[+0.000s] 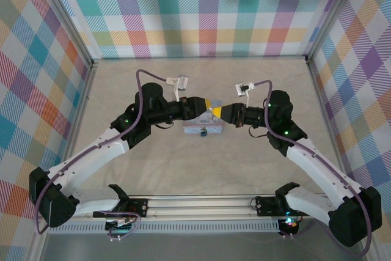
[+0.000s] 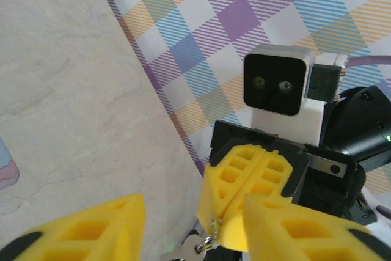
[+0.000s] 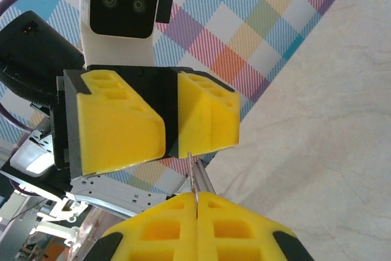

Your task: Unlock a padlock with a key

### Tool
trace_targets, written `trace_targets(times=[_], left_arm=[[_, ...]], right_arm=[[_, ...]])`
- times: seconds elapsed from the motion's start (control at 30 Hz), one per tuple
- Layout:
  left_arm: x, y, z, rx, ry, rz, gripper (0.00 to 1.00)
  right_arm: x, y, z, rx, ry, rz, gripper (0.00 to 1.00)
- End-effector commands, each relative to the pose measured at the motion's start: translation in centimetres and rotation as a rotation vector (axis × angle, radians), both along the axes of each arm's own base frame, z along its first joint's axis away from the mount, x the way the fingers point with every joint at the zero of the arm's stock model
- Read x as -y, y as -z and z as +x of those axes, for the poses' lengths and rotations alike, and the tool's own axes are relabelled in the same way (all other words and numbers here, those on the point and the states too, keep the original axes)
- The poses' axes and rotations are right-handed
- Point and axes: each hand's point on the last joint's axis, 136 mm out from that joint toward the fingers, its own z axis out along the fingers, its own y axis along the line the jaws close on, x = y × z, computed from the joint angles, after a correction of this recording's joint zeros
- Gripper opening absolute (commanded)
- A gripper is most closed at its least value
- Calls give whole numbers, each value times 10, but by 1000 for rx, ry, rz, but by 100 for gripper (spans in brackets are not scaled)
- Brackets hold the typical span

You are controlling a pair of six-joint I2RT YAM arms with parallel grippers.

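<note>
My right gripper [image 1: 222,112] is shut on the key [image 3: 194,175], a thin pale metal sliver that sticks out of its closed yellow fingertips [image 3: 183,224]. In the left wrist view the key [image 2: 183,250] and its ring [image 2: 209,241] hang from the tip of the right gripper [image 2: 227,213]. My left gripper [image 1: 205,106] faces it tip to tip and is open, with one finger [image 3: 122,120] on each side of the key's line. The padlock [image 1: 203,131] is a tiny dark thing at the near edge of the light-blue box [image 1: 197,126], just below both grippers.
The plaid walls [image 1: 201,22] close off the back and both sides of the beige tabletop [image 1: 201,77]. Each arm's camera cable [image 1: 143,77] loops up behind its wrist. A metal rail [image 1: 201,203] runs along the near edge between the arm bases.
</note>
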Motion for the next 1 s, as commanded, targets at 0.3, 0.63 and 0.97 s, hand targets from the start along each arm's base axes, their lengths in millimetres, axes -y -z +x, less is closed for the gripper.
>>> trace_targets(times=[0.3,0.63,0.97], left_arm=[[-36,52,4,-64,-146,167,75],[-77,162,8,-219,-361,320,86],[-101,175,58,-209,-494,407,95]], right_arm=[[32,15,22,17,215,-144,0],[69,79,48,-55,459,-385,0],[86,120,51,-112,537,-488,0]])
